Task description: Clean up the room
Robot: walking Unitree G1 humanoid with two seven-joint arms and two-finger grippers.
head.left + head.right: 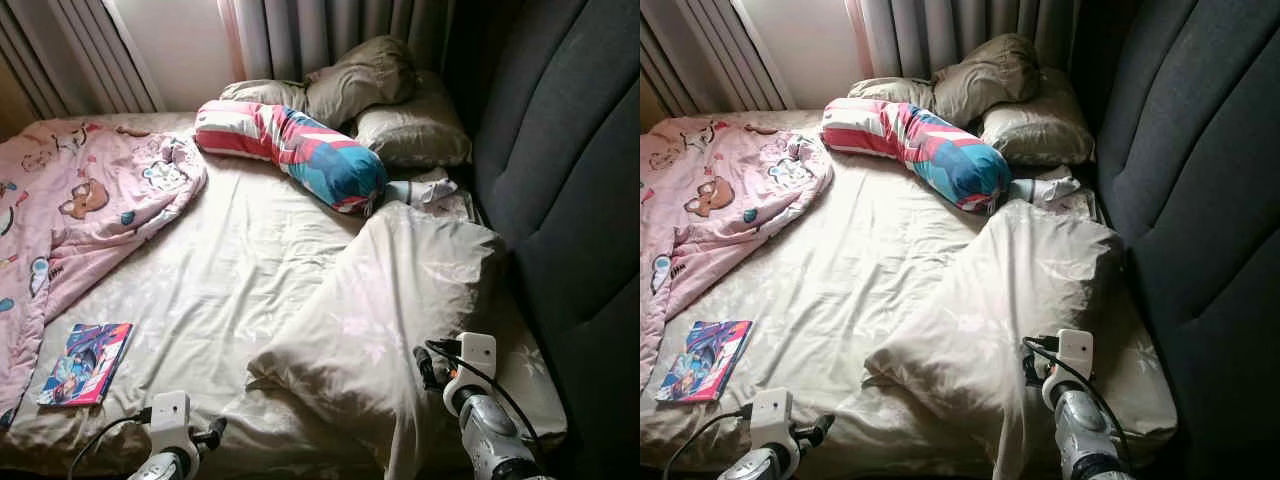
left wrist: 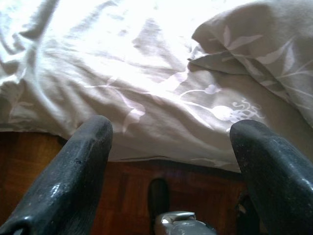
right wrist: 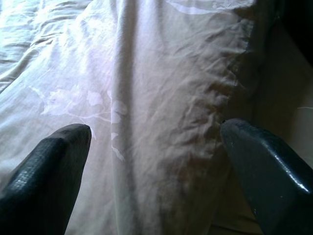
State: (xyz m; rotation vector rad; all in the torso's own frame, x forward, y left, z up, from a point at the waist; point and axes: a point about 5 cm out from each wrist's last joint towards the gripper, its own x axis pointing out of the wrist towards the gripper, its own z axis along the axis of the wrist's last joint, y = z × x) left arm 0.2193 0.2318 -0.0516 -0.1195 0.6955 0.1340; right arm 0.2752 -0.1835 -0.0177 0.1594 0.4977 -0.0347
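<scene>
Pillow (image 1: pixel 380 310) lay crumpled on the bed's (image 1: pixel 220 280) near right (soft, light). Right claw (image 3: pixel 156 147) hovered released over its edge; left claw (image 2: pixel 171 147) was released too.

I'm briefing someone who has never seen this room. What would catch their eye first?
Most likely the bright striped bolster, lying across the head of the bed in front of the beige pillows. Next, the pink cartoon blanket bunched on the bed's left side, with a colourful book on the sheet near the foot. Closest, a large beige pillow lies before the open right gripper; the left gripper hovers open at the bed edge.
</scene>
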